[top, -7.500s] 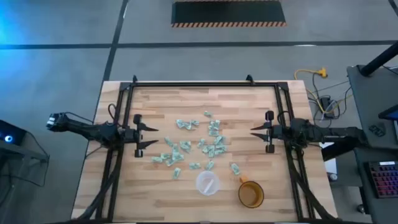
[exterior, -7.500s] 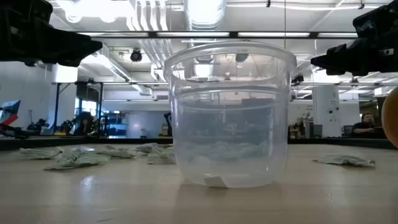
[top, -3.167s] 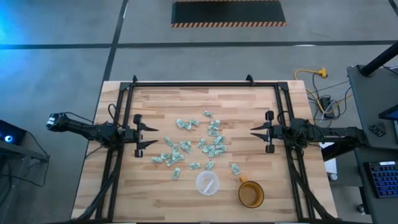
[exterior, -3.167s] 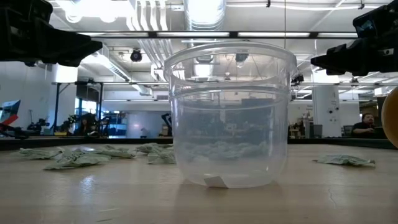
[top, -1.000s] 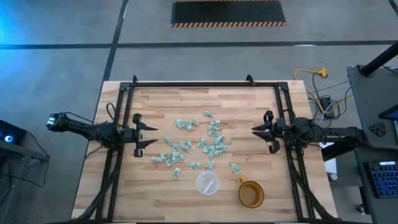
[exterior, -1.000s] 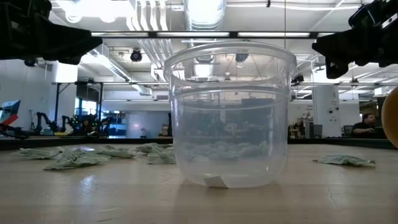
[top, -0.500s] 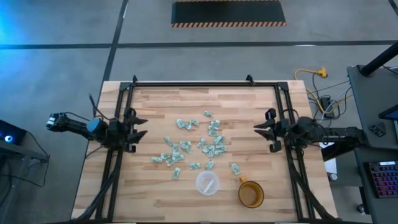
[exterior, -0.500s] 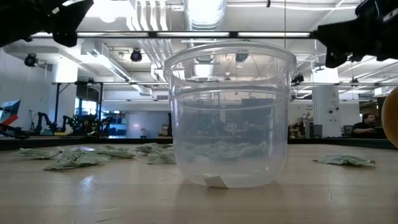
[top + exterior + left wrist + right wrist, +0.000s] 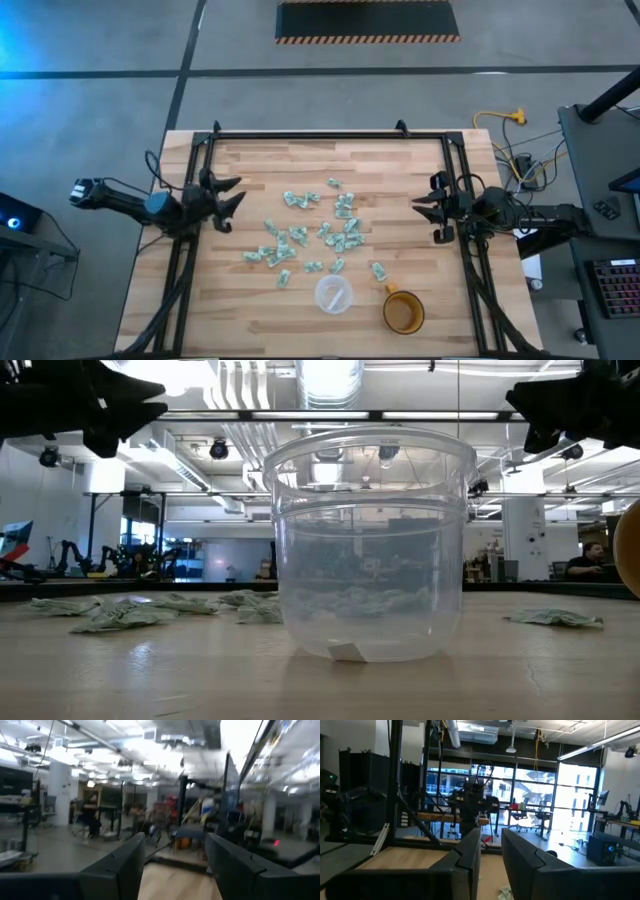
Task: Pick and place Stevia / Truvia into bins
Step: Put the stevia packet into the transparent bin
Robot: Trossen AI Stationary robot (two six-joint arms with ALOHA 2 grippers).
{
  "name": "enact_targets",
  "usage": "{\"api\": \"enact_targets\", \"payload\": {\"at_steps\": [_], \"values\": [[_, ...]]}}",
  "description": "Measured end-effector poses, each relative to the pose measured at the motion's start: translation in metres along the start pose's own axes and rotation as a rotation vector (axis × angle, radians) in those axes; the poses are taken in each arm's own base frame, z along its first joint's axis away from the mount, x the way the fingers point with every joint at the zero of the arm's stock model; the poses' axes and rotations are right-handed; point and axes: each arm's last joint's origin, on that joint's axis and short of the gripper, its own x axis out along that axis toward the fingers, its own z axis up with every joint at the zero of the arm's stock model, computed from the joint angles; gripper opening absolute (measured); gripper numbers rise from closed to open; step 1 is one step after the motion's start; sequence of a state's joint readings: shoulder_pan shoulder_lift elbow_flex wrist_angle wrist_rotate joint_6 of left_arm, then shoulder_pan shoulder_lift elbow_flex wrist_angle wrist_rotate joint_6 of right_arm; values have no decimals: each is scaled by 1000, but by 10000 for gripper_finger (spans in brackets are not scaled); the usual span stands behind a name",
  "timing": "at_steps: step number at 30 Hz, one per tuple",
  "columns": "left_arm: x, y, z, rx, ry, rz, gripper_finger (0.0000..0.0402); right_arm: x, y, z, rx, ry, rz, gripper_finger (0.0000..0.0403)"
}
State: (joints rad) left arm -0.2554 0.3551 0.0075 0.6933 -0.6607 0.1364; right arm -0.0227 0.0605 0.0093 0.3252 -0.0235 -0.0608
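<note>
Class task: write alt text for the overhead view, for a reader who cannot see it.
Small green-and-white sachets lie scattered mid-table, with a clear cup and an amber mug near the front edge. The left tool and right tool, both open and empty, hover at opposite sides.

The left arm is on the move! In the high view the left gripper (image 9: 226, 194), which sat level at the left-middle of the frame pointing straight right, has moved toward the far edge of the table and swung, its open fingers now angled toward the upper right. The right gripper (image 9: 428, 207) has risen and turned, narrow gap between its fingers. In the low view both dark shapes have climbed toward the top corners of the frame.
</note>
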Motion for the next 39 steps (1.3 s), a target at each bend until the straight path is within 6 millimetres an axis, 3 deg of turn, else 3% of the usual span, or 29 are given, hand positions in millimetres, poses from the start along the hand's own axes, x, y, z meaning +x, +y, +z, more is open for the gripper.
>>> {"api": "enact_targets", "payload": {"at_steps": [3,7,14,17,20,25,30,39], "values": [[4,0,-5,38,58,103,192,0,0,0,2,1,0,68],[9,-3,-1,41,49,117,192,0,0,-1,6,6,0,68],[27,-21,40,120,-96,-141,192,0,0,-1,6,8,0,68],[41,-29,46,247,62,-134,192,0,0,-1,12,8,1,68],[55,-36,36,367,268,-105,192,0,0,-1,50,10,0,68],[69,-49,17,497,449,-130,192,0,0,-5,60,53,2,68],[77,-54,6,519,620,-84,192,0,1,-9,62,96,6,68],[74,-58,-10,432,1036,-54,192,2,1,-15,32,160,11,68]]}}
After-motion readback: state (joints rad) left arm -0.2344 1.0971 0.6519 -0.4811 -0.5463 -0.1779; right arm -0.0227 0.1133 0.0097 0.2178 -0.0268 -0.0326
